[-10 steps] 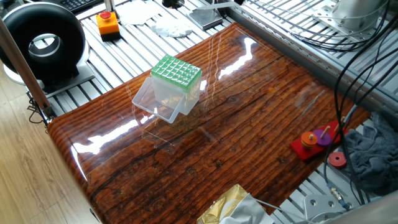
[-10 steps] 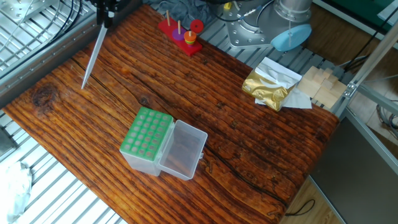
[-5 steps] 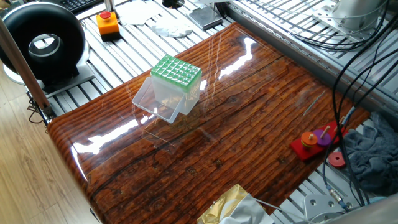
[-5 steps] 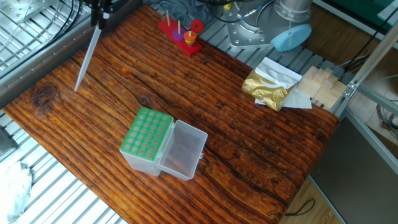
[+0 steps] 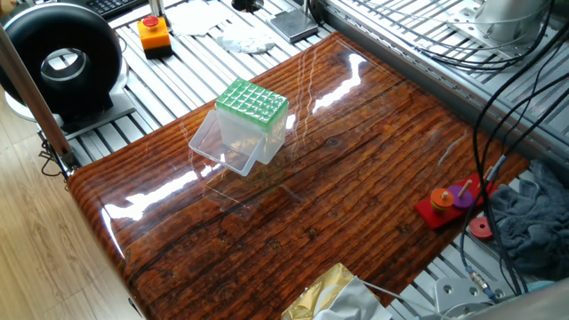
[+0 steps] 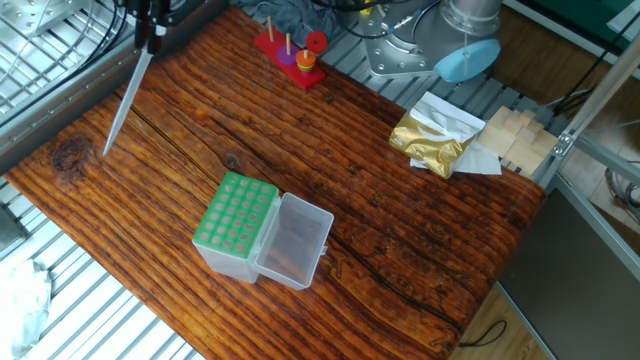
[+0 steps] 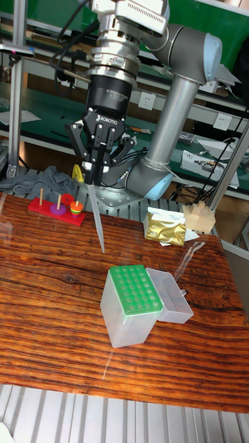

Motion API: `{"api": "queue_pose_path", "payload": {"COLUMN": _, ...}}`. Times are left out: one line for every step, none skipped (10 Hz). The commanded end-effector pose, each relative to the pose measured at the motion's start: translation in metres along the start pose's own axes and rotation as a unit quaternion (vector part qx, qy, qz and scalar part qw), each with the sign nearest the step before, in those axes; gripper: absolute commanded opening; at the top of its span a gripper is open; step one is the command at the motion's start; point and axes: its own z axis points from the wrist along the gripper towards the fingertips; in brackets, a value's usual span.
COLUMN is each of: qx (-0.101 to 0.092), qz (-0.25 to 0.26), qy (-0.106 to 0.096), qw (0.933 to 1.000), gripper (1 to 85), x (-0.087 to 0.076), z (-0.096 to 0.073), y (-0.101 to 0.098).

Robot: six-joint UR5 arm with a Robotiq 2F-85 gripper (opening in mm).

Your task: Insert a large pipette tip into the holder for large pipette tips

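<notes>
Your pincer point(image 7: 95, 168) hangs above the desk point(image 7: 41, 277), its fingers pinching the top of the tip point(image 7: 96, 218), which points down and slightly aslant with its narrow end clear of the wood. The holder point(image 7: 131, 304) stands on the desk well apart from the tip, nearer the front edge in the tall view, its green rack point(image 6: 234, 224) facing up and its clear lid point(image 6: 293, 240) swung open beside it. Behind the tip you see a red peg toy point(image 7: 57, 208), and a gold bag point(image 6: 432, 141) lies at the desk's edge.
</notes>
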Motion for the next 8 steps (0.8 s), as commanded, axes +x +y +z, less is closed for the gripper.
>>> {"api": "queue_pose_path", "payload": {"qx": -0.017, "qz": 0.012, "qy": 0.003, "qw": 0.9998, "gripper": 1.0, "x": 0.002, "z": -0.002, "y": 0.009}}
{"api": "queue_pose_path", "payload": {"qx": -0.016, "qz": 0.016, "qy": 0.011, "qw": 0.9997, "gripper": 1.0, "x": -0.001, "z": -0.001, "y": 0.011}}
{"api": "queue_pose_path", "payload": {"qx": -0.014, "qz": 0.018, "qy": 0.017, "qw": 0.9996, "gripper": 1.0, "x": -0.01, "z": -0.001, "y": 0.014}}
{"api": "queue_pose_path", "payload": {"qx": -0.016, "qz": 0.022, "qy": 0.021, "qw": 0.9994, "gripper": 1.0, "x": -0.018, "z": -0.001, "y": 0.021}}
{"api": "queue_pose_path", "payload": {"qx": -0.015, "qz": 0.022, "qy": 0.025, "qw": 0.9993, "gripper": 1.0, "x": -0.025, "z": -0.001, "y": 0.024}}
{"api": "queue_pose_path", "payload": {"qx": -0.014, "qz": 0.023, "qy": 0.028, "qw": 0.9992, "gripper": 1.0, "x": -0.033, "z": 0.002, "y": 0.026}}
{"api": "queue_pose_path", "payload": {"qx": -0.016, "qz": 0.023, "qy": 0.028, "qw": 0.9992, "gripper": 1.0, "x": -0.04, "z": 0.007, "y": 0.03}}
{"api": "queue_pose_path", "payload": {"qx": -0.015, "qz": 0.026, "qy": 0.03, "qw": 0.9991, "gripper": 1.0, "x": -0.047, "z": 0.012, "y": 0.036}}
